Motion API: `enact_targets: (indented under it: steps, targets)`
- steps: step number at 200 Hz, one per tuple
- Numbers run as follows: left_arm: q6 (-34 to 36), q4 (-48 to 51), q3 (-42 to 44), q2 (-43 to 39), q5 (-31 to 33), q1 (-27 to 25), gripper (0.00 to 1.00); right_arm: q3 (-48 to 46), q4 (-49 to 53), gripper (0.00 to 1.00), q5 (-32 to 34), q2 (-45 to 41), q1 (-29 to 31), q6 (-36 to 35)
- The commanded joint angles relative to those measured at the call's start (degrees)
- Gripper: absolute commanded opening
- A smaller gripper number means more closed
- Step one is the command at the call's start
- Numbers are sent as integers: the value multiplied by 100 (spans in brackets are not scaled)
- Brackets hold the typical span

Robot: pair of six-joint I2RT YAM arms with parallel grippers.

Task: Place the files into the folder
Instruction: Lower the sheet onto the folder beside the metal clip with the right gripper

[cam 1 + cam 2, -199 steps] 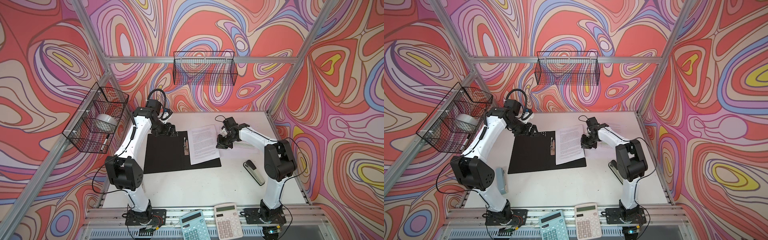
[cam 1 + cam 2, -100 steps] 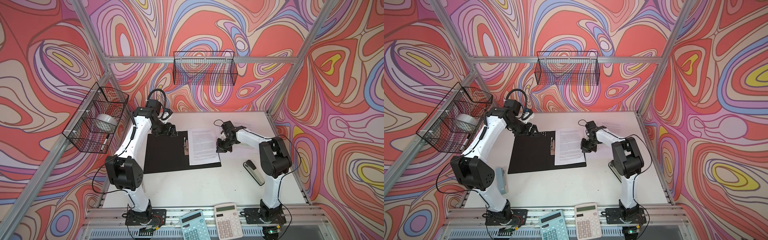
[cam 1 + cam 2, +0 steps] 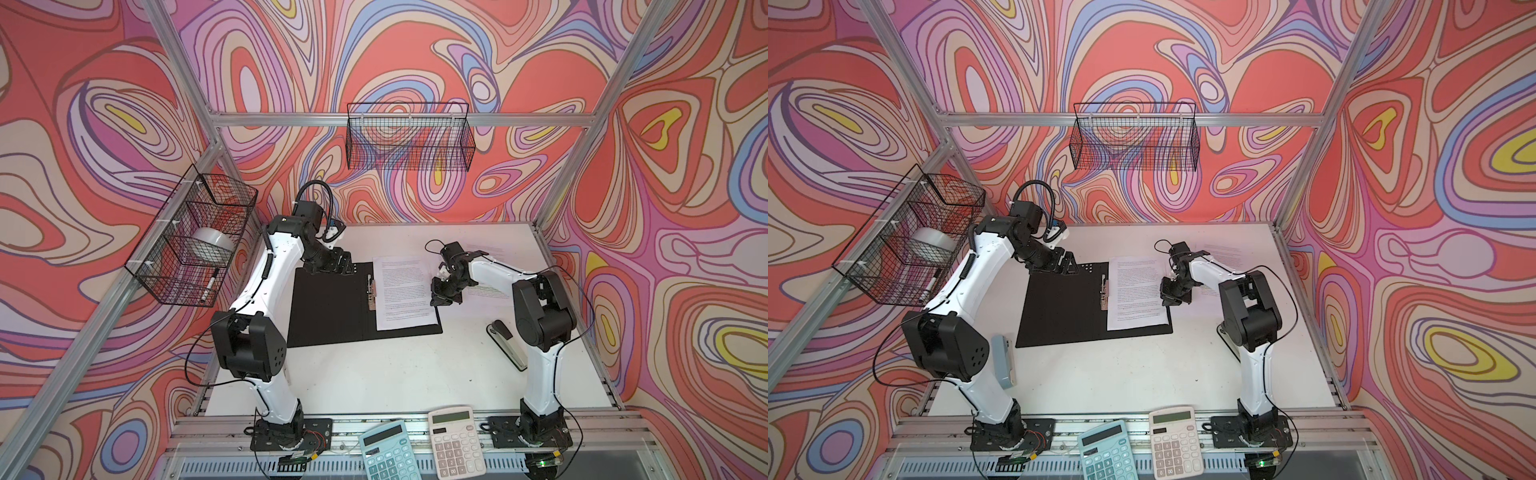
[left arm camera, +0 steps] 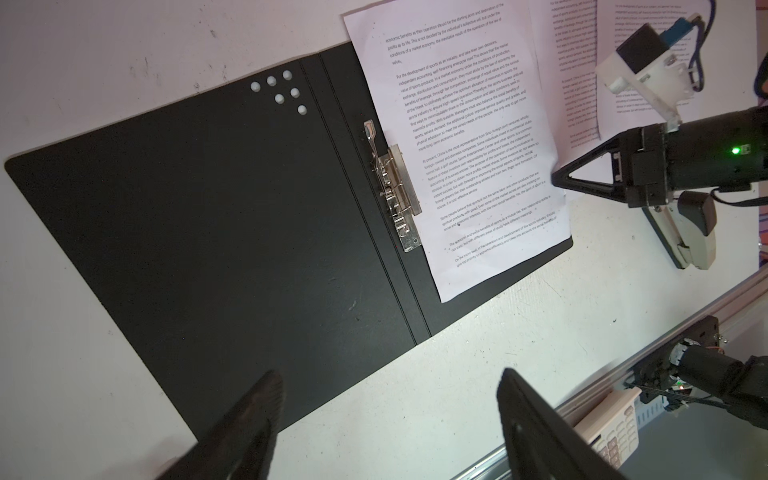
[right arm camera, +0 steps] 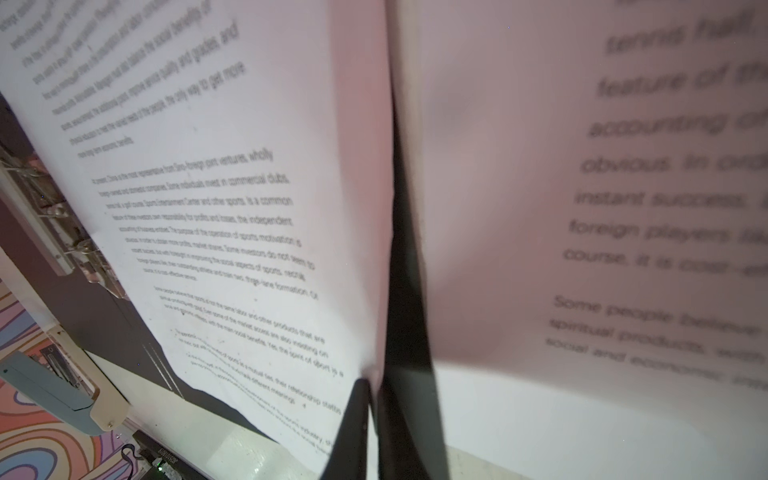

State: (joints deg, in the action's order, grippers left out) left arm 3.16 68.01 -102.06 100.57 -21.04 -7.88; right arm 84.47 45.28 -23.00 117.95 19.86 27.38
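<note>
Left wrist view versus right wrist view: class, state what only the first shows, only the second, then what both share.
Only left wrist: punched holes in the folder, a calculator, the open left gripper. Only right wrist: the edge of the top sheet pinched close-up, a blue-grey stapler. Both: that sheet on the black folder beside its metal clip, and the shut right gripper.
</note>
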Motion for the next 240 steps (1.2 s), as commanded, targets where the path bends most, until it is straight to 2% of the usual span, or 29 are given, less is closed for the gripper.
enact_targets:
  steps: [1,17,93,116,164,240]
  targets:
    - [-4,90,64,-172,-59,23,81,165,167,10,48,167,27,-189]
    - [1,81,63,-161,-79,23,81,269,311,12,178,193,43,-261]
    - [0,72,79,-137,-118,23,81,404,466,34,411,-56,104,-466]
    - [-10,81,65,-97,-150,23,81,338,378,33,268,-255,132,-412]
    - [9,108,37,-56,-163,18,81,-18,30,24,45,-527,172,-209]
    - [7,150,18,-20,-114,23,81,-351,-374,20,-142,-423,170,-166]
